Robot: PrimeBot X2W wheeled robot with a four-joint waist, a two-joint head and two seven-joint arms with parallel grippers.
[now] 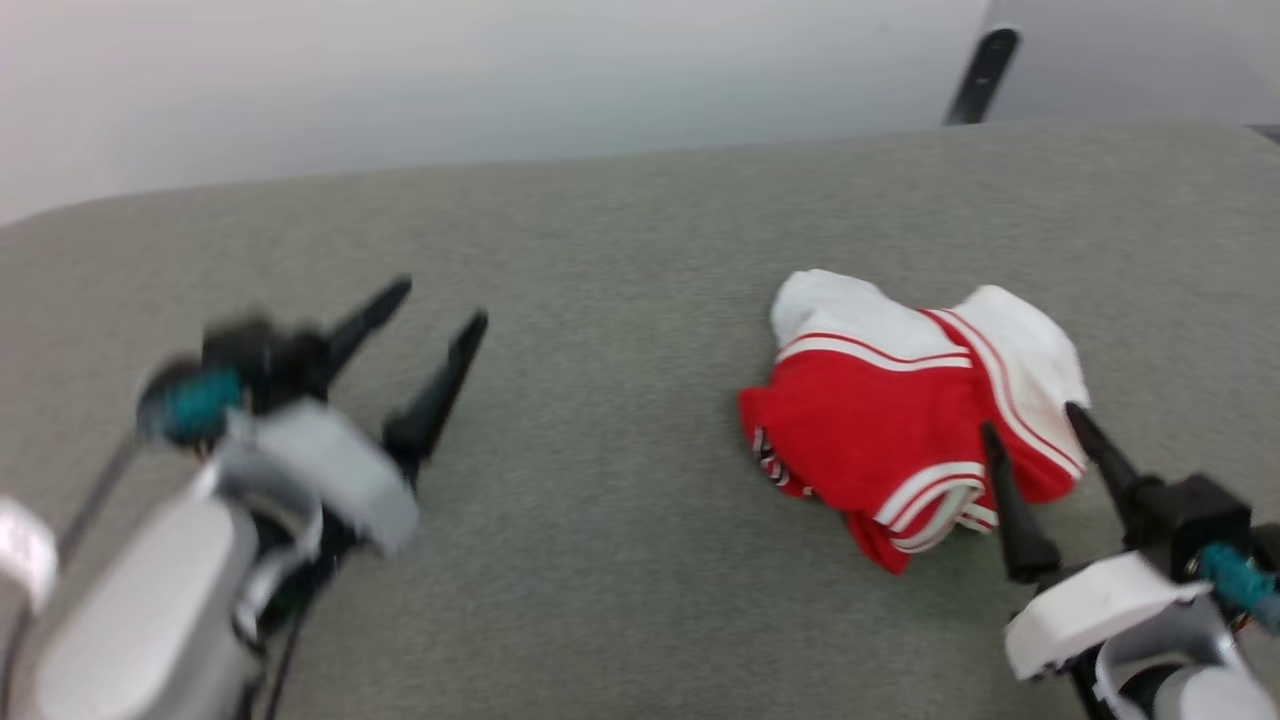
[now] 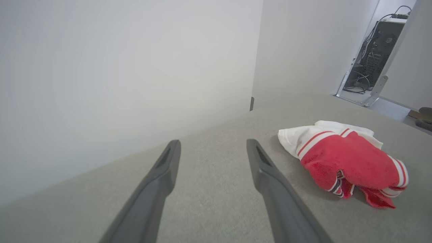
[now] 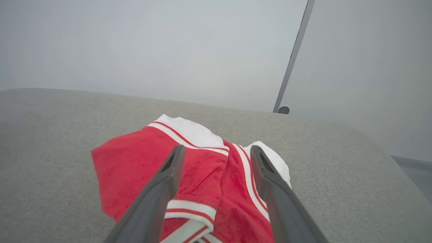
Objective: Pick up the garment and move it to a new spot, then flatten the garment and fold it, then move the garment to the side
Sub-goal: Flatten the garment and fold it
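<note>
The garment (image 1: 890, 410) lies crumpled on the grey-green surface, right of centre: red body, white sleeves, striped trim bands. It also shows in the left wrist view as the garment (image 2: 347, 162) and in the right wrist view as the garment (image 3: 199, 168). My right gripper (image 1: 1035, 425) is open at the garment's near right edge, fingers over the cloth, nothing clamped. In its own view the right gripper (image 3: 217, 152) straddles the red fabric. My left gripper (image 1: 440, 305) stands open and blurred over bare surface, well left of the garment; in its own view the left gripper (image 2: 212, 145) is empty.
The padded grey-green surface (image 1: 620, 560) spans the head view, its far edge against a pale wall. A dark bracket (image 1: 982, 72) rises at the back right. Dark equipment with cables (image 2: 374, 57) stands beyond the surface's far corner.
</note>
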